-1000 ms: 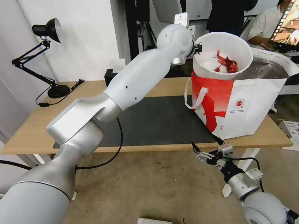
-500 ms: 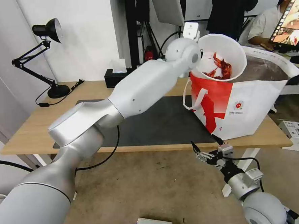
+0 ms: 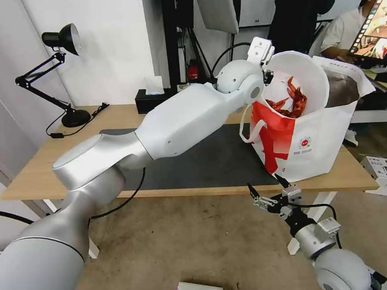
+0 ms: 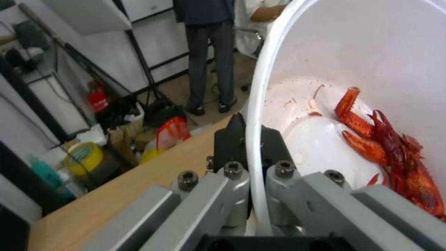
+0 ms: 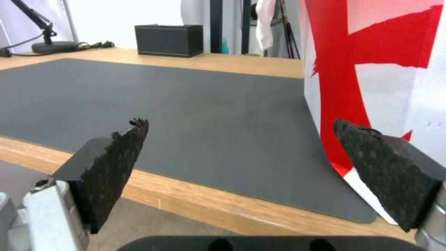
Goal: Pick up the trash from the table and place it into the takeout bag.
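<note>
The white round bowl (image 3: 300, 70) with red scraps (image 3: 293, 101) is tipped on its side in the mouth of the takeout bag (image 3: 320, 144), which stands at the table's right end. My left gripper (image 3: 266, 76) is shut on the bowl's left rim. In the left wrist view the left gripper (image 4: 251, 130) has one finger on each side of the bowl's rim (image 4: 254, 90), and the red scraps (image 4: 395, 153) lie low inside. My right gripper (image 3: 266, 192) is held open in front of the table's front edge, empty. From the right wrist the right gripper (image 5: 241, 153) faces the bag (image 5: 371, 69).
The light-wood table (image 3: 38, 172) carries a dark grey mat (image 3: 203, 157). A black desk lamp (image 3: 62, 74) stands at the back left and a black tissue box (image 3: 149, 99) at the back middle. A person sits at a screen behind the bag.
My left arm has tipped the bowl over the bag's mouth. The bag's top right side has shifted left and its rim has folded. The right arm has not moved.
</note>
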Controlling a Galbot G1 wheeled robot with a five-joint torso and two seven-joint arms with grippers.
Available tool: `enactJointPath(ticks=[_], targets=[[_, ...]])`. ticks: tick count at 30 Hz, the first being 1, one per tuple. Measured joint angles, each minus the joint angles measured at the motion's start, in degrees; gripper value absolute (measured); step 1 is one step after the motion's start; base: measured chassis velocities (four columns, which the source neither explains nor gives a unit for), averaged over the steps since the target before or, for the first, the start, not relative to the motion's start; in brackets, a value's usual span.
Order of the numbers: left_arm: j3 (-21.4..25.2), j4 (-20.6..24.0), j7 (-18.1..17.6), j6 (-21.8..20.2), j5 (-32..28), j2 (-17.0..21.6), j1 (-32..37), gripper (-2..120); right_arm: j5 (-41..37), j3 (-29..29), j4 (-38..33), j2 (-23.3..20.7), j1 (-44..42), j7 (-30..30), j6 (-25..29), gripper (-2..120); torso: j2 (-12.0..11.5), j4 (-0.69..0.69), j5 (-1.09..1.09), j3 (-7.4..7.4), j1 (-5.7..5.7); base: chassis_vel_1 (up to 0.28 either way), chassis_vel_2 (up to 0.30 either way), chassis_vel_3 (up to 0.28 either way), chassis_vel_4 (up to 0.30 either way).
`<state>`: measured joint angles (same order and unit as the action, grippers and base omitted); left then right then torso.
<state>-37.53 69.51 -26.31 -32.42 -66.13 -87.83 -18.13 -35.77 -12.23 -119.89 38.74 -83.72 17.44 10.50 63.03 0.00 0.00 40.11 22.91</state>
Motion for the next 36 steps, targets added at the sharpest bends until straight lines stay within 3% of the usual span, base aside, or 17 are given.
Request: enactJointPath(ticks=[10, 16, 23, 28, 35, 36], targets=[[-0.4, 0.9, 7.2, -3.3, 0.0, 1.4, -1.2, 0, 0.0, 0.0, 0.0, 0.0, 0.0, 0.0, 0.0, 100, 0.0, 0.00, 0.00, 0.00, 0.00, 0.000, 0.000, 0.000, 0.000], [-0.7, 1.4, 7.8, -4.5, 0.0, 1.8, -1.2, 0, 0.0, 0.0, 0.0, 0.0, 0.0, 0.0, 0.0, 100, 0.0, 0.00, 0.00, 0.00, 0.00, 0.000, 0.000, 0.000, 0.000], [-1.0, 1.3, 7.8, -5.2, 0.4, 1.1, -2.0, 28, 0.0, 0.0, 0.0, 0.0, 0.0, 0.0, 0.0, 100, 0.0, -0.01, 0.00, 0.00, 0.00, 0.000, 0.000, 0.000, 0.000], [-1.0, 1.1, 7.8, -5.2, 0.4, 0.9, -1.9, 40, 0.0, 0.0, 0.0, 0.0, 0.0, 0.0, 0.0, 100, 0.0, 0.00, 0.00, 0.00, 0.00, 0.000, 0.000, 0.000, 0.000], [-0.7, 1.2, 7.7, -5.0, 0.4, 1.6, -1.5, 70, 0.0, 0.0, 0.0, 0.0, 0.0, 0.0, 0.0, 100, 0.0, 0.00, 0.00, 0.00, 0.00, 0.000, 0.000, 0.000, 0.000], [-0.7, 1.2, 7.7, -5.0, 0.4, 1.6, -1.5, 70, 0.0, 0.0, 0.0, 0.0, 0.0, 0.0, 0.0, 100, 0.0, 0.00, 0.00, 0.00, 0.00, 0.000, 0.000, 0.000, 0.000]])
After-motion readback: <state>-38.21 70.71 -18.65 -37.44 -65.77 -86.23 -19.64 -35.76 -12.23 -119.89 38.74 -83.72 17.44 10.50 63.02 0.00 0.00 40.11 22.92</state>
